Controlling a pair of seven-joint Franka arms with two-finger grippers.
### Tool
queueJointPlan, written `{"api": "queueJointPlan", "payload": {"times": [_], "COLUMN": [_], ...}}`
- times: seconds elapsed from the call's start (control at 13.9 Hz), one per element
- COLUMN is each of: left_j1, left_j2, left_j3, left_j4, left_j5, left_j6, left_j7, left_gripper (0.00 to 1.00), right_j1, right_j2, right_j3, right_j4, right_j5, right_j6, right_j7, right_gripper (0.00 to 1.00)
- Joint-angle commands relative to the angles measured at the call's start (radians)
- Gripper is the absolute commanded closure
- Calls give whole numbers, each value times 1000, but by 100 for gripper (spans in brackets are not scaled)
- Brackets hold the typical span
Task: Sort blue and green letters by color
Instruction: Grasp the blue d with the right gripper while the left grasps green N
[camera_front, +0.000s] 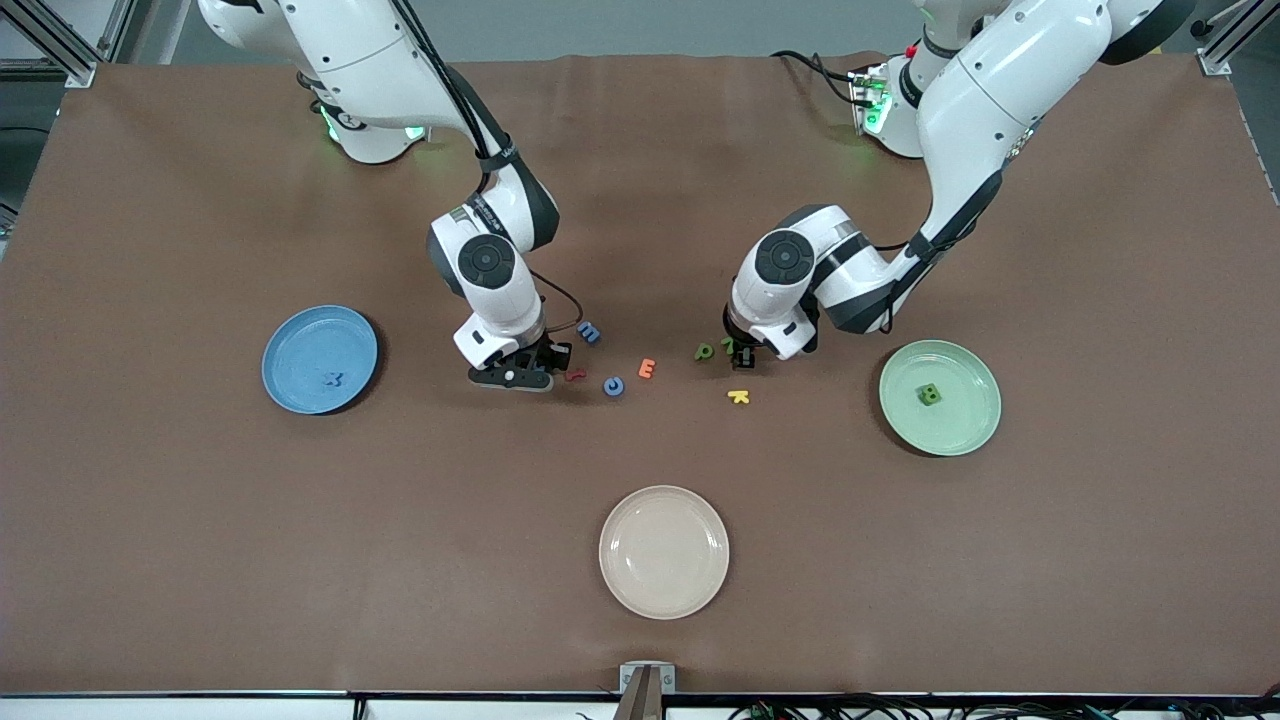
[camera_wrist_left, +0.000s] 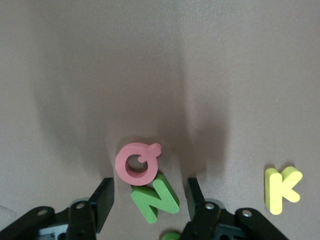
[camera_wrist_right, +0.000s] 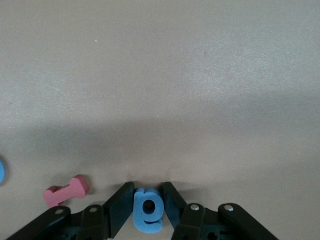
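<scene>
Down on the brown desk (camera_front: 200, 560), the right gripper (camera_wrist_right: 147, 205) clamps its jaws on a blue foam letter a (camera_wrist_right: 147, 211); a pink piece (camera_wrist_right: 66, 190) lies just beside. The left gripper (camera_wrist_left: 150, 200), jaws wide, straddles a green foam N (camera_wrist_left: 155, 198) touching a pink ring letter (camera_wrist_left: 136, 163); another green piece (camera_wrist_left: 171, 235) is cut off.

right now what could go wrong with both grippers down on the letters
The left gripper straddles the green N, but the pink letter touches it and could get dragged along or pinched. The right gripper has the blue a between its fingers; so small a piece could slip out when lifted.

worktop (camera_front: 200, 560): brown
cream plate (camera_front: 664, 551): nearest the front camera
yellow k (camera_front: 739, 397): flat
orange E (camera_front: 647, 369): flat
pink letter (camera_wrist_left: 136, 163): touching a green piece
</scene>
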Motion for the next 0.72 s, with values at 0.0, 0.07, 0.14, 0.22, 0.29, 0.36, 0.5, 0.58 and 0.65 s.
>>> {"api": "queueJointPlan", "payload": {"times": [0.0, 0.07, 0.14, 0.22, 0.29, 0.36, 0.5, 0.58, 0.65], "left_j1": [-38, -39, -39, -39, -39, -36, -25, -24, -22], "left_j2": [13, 13, 13, 13, 11, 4, -18, -30, -39], "left_j3": [7, 7, 7, 7, 7, 7, 4, 4, -1], "left_j4": [12, 12, 12, 12, 12, 12, 13, 22, 32], "left_j5": [33, 33, 35, 35, 36, 51, 73, 73, 73], "left_j6": [19, 19, 21, 21, 19, 15, 10, 7, -7], "left_j7": [-43, -43, -41, -29, -26, -15, 16, 17, 20], "left_gripper": [42, 51, 64, 82, 99, 100, 100, 100, 100], "right_j1": [-5, -5, -3, 1, 7, 15, 27, 29, 29], "right_j2": [17, 17, 17, 17, 17, 17, 18, 18, 18], "right_j3": [-2, -2, -1, -1, -1, -1, 1, -1, 1], "right_j4": [6, 6, 6, 9, 9, 9, 7, 7, 7], "right_j5": [-22, -20, -17, -17, -16, -15, -15, -15, -15], "right_j6": [3, 3, 3, 3, 3, 3, 2, 0, 0], "right_j7": [19, 20, 33, 63, 86, 100, 112, 114, 114], "right_gripper": [91, 91, 87, 75, 74, 74, 74, 74, 74]}}
